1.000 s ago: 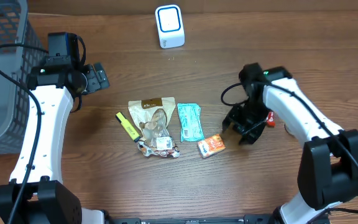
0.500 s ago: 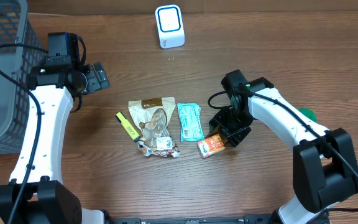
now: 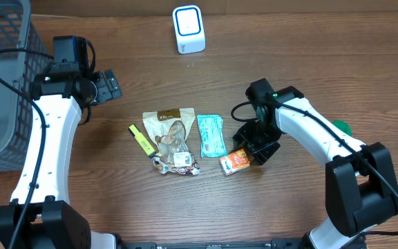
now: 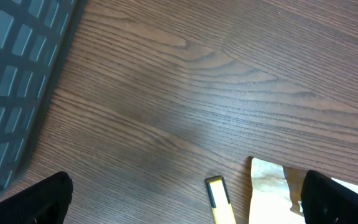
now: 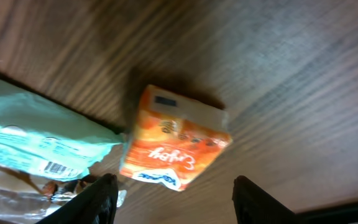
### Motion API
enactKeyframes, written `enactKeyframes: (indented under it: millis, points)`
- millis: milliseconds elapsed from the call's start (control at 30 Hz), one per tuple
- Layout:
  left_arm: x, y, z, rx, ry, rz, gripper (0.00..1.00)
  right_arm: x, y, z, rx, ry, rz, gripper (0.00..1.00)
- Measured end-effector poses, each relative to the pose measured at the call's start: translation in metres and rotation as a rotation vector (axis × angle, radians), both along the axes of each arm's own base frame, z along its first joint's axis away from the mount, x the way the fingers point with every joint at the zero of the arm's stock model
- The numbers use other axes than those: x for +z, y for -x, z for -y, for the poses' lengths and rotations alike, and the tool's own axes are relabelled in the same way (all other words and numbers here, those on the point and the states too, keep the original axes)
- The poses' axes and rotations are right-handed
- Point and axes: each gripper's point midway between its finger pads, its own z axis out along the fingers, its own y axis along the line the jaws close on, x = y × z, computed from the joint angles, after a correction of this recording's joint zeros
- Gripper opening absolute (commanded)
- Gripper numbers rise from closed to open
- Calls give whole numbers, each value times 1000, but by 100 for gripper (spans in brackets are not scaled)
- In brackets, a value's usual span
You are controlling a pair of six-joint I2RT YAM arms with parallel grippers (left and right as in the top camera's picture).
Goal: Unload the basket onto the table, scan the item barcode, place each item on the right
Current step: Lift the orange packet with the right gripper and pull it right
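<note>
A small orange snack packet (image 3: 234,162) lies flat on the wooden table, right of a teal packet (image 3: 211,135). My right gripper (image 3: 253,151) hangs open just over the orange packet's right end. In the right wrist view the orange packet (image 5: 176,146) sits ahead of the right gripper (image 5: 176,202), whose black fingers (image 5: 98,200) stand apart with nothing between them. A barcode shows on the teal packet (image 5: 36,146). The white scanner (image 3: 188,28) with a blue ring stands at the table's far edge. My left gripper (image 3: 109,86) is wide open and empty over bare wood at the left.
A yellow highlighter (image 3: 141,140) and a brown-and-white bag (image 3: 170,124) lie left of the teal packet, above a crumpled clear wrapper (image 3: 177,160). A grey mesh basket (image 3: 2,76) fills the far left. A green object (image 3: 341,128) peeks from behind the right arm.
My right gripper has swung left, from the open table at the right to just over the orange packet, and has held there for the last half second. The left arm has not moved.
</note>
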Motion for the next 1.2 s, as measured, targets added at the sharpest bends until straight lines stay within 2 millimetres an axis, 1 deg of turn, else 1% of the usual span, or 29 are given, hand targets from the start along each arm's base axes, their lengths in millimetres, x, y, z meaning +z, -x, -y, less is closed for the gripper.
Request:
enactKeyframes:
  millis: [133, 233, 600, 633, 700, 767, 933, 1067, 1200]
  points:
    - [0, 0, 0, 0, 0, 0, 100, 0, 4, -4, -7, 8, -13, 63]
    - [0, 0, 0, 0, 0, 0, 100, 0, 1, -10, 0, 1, 7, 63]
    - [0, 0, 0, 0, 0, 0, 100, 0, 3, -9, -9, 6, -4, 62]
    - [0, 0, 0, 0, 0, 0, 100, 0, 3, -9, -8, 5, -3, 58]
    - [0, 0, 0, 0, 0, 0, 100, 0, 3, -9, -11, 6, -5, 55]
    - [0, 0, 0, 0, 0, 0, 100, 0, 6, -8, -11, 12, -16, 55]
    - [0, 0, 0, 0, 0, 0, 100, 2, 20, -3, -5, 36, -70, 55]
    - [0, 0, 0, 0, 0, 0, 100, 1, 24, -7, 11, 60, -68, 54]
    - [0, 0, 0, 0, 0, 0, 100, -2, 30, -10, 9, 137, -54, 52]
